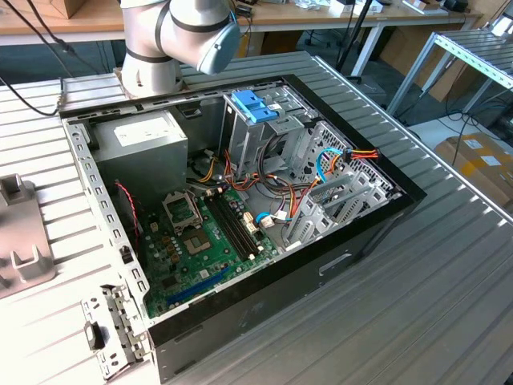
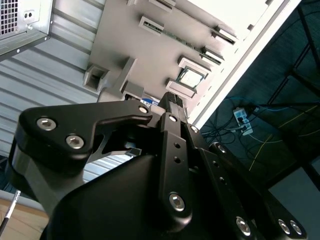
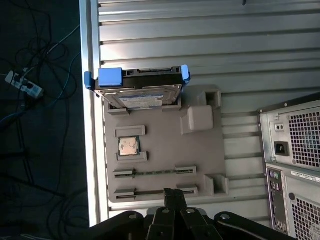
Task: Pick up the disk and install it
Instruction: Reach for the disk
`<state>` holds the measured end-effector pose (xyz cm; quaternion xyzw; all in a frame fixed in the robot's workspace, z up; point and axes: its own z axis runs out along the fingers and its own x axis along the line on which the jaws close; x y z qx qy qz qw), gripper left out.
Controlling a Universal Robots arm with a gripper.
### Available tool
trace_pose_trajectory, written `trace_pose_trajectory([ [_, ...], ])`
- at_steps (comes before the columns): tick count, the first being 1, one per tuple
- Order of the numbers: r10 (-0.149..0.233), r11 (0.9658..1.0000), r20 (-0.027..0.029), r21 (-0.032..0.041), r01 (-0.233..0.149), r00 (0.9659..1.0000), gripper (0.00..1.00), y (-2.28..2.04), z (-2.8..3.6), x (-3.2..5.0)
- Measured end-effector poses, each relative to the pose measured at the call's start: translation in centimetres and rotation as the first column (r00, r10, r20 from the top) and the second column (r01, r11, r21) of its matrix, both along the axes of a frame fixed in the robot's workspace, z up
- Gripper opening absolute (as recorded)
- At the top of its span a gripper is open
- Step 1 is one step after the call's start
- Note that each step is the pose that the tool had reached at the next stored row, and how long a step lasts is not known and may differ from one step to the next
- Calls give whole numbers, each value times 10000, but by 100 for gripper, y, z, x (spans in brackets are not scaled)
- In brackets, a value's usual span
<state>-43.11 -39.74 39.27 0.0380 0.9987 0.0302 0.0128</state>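
Note:
In the first wrist view the disk [image 3: 137,87] is a dark flat drive with a silver top, blue rails and a blue tab. It lies at one end of a grey fixture plate [image 3: 200,150]. My gripper [image 3: 173,194] hangs above the plate's other end, well apart from the disk. Its fingers are shut together with nothing between them. The second wrist view shows the gripper [image 2: 172,98] over the same grey plate [image 2: 130,45].
The plate also carries a processor chip [image 3: 129,146] and memory sticks [image 3: 150,173], and the table edge [image 3: 92,165] runs beside it. The open computer case [image 1: 377,216] holds a grey power-supply box [image 1: 144,140], a motherboard [image 1: 200,241] and a pale blue bracket [image 1: 253,104].

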Motion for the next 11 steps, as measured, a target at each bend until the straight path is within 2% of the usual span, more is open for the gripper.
trace_pose_trajectory([
  [11, 0, 10000, -1, 0, 0, 10000, 11, 117, -7, 0],
])
